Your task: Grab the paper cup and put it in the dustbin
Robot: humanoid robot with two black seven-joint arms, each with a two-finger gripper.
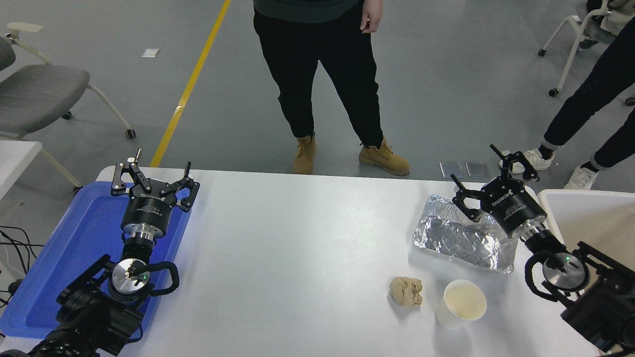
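Note:
The paper cup (pixel 461 303) stands upright near the table's front right, white with a cream inside. The dustbin (pixel 585 198) is a cream-white bin at the right edge, only partly in view. My right gripper (pixel 483 173) is open and empty, held above the far right end of the foil tray, well behind the cup and left of the dustbin. My left gripper (pixel 155 174) is open and empty, parked over the blue tray at the left.
A crinkled silver foil tray (pixel 459 238) lies behind the cup. A crumpled beige paper wad (pixel 407 290) lies left of the cup. A blue flat tray (pixel 87 238) is at the left. A person (pixel 322 74) stands at the far side; another person's legs (pixel 590 99) are at the top right.

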